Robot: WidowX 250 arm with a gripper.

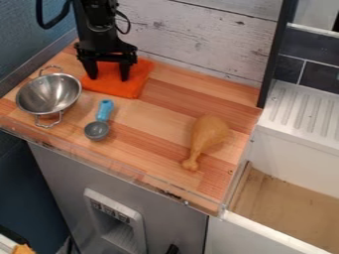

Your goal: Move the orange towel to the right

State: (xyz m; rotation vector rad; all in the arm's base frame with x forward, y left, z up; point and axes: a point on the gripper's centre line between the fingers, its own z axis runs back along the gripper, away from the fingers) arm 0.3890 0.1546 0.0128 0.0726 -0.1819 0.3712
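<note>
1 fixed camera looks down at a slant on the countertop (155, 113) from its front.

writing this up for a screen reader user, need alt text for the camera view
A black robot gripper, fingers apart, is over an orange towel at the back of a wooden counter. A metal colander sits left, a blue-handled scoop in front, a toy drumstick to the right.

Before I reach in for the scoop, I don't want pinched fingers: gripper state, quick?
Gripper: open, its fingers apart over the orange towel; whether they touch it can't be told.
</note>
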